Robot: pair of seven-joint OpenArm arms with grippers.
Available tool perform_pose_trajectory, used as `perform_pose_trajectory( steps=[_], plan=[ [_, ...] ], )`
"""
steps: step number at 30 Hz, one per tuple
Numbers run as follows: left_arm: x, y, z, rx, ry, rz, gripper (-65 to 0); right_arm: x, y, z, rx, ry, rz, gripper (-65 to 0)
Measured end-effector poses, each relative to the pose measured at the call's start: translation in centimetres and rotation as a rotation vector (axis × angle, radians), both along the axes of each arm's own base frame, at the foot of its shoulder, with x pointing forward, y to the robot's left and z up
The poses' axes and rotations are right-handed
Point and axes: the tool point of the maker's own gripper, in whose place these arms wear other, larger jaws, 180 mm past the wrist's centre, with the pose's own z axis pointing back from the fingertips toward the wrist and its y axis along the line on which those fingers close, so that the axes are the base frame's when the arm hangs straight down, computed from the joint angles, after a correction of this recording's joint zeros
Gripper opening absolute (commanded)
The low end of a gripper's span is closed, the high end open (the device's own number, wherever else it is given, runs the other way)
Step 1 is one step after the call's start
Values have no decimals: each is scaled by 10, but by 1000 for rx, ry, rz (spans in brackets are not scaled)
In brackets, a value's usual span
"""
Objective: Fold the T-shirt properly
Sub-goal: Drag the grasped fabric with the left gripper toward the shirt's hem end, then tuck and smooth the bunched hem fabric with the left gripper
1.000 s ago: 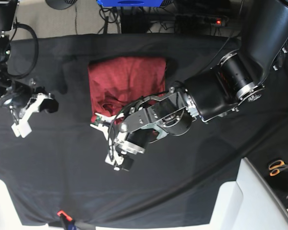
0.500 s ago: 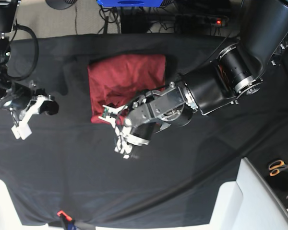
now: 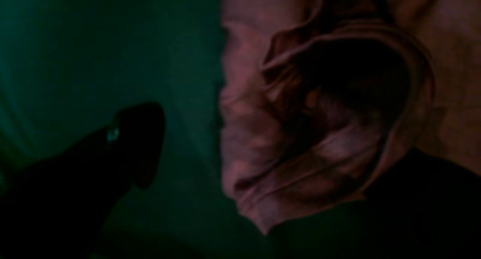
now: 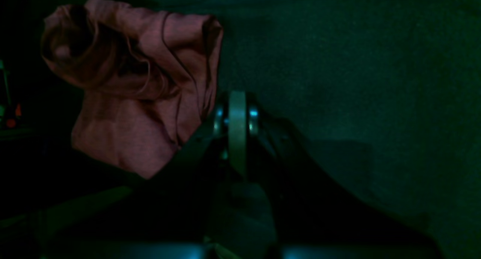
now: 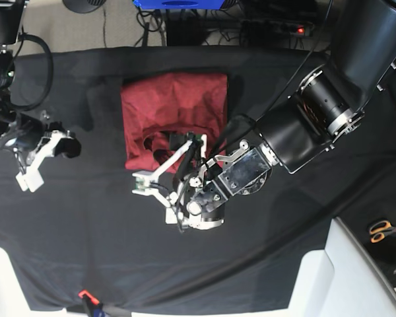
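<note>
The maroon T-shirt (image 5: 175,109) lies folded into a rough rectangle on the black cloth, its near edge bunched into loose folds (image 3: 319,138). My left gripper (image 5: 155,197) hovers open at the right part of the shirt's near edge. One finger bar reaches across the bunched edge and nothing is between the jaws. In the left wrist view one dark fingertip (image 3: 141,138) stands left of the shirt's edge, apart from it. My right gripper (image 5: 32,173) rests shut and empty far to the left. Its closed fingers (image 4: 237,116) show in the right wrist view with the T-shirt (image 4: 139,101) beyond them.
Black cloth (image 5: 86,231) covers the table. Orange-handled scissors (image 5: 383,230) lie at the right edge beside a white panel (image 5: 346,277). A small red clip (image 5: 84,294) sits at the front edge. Cables and a blue box (image 5: 178,3) lie behind the table.
The left wrist has turned and its gripper has swung from in front of the shirt to the right part of its near edge, one finger now over the bunched edge. The right arm has not moved.
</note>
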Motion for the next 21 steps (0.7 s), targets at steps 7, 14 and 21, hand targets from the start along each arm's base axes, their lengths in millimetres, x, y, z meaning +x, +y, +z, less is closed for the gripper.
perform_pose_trajectory(
  steps=[7, 14, 21],
  plan=[
    [7, 32, -16, 47, 52, 124, -39, -4, 0, -3, 0, 10, 0, -648],
    [5, 26, -11, -91, 157, 256, -39, -5, 1, -4, 4, 13, 0, -648],
    [7, 24, -4, -148, 185, 286, -39, -16, 1, -11, 2, 38, 0, -648]
  ],
)
